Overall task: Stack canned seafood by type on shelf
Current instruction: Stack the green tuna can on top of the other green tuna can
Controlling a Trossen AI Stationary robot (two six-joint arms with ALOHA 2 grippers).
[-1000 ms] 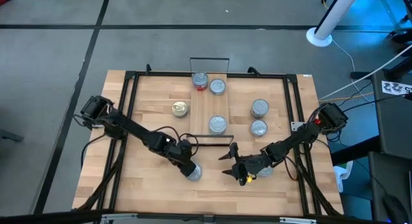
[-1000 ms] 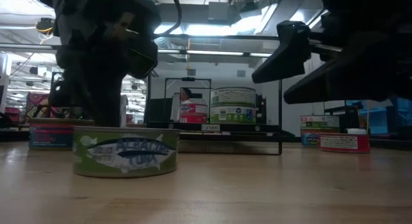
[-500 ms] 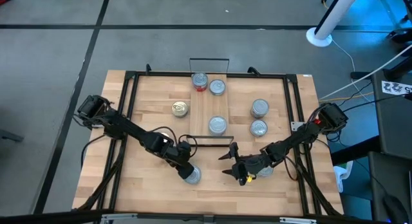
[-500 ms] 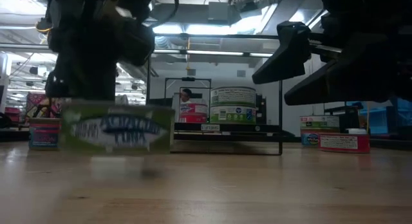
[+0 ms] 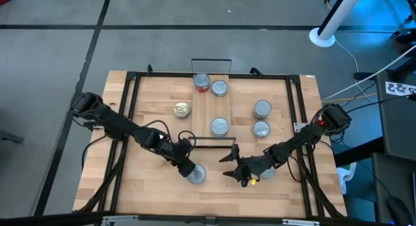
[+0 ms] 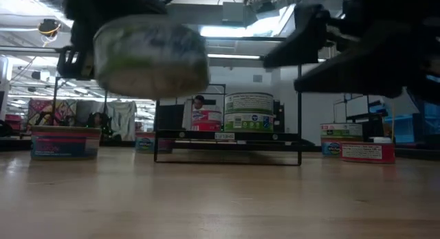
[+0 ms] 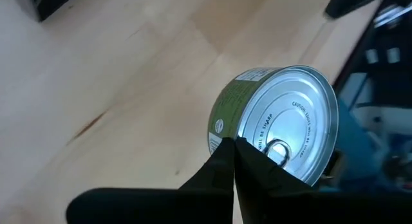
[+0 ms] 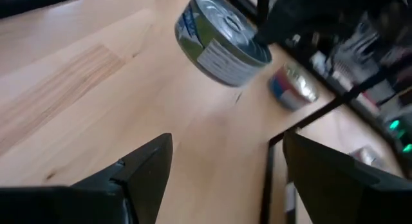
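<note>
Wooden tabletop lies below my left gripper, which pinches a green tin by its rim, tilted, lifted near the shelf. Rigid, slick; I judge this grip precarious. Right gripper waits spread.

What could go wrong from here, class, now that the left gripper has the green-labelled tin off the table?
1. The left gripper holds the green-labelled tin tilted in the air; it might slip and fall.
2. The open right gripper waits close by, so the arms could collide on the way to the shelf.
</note>
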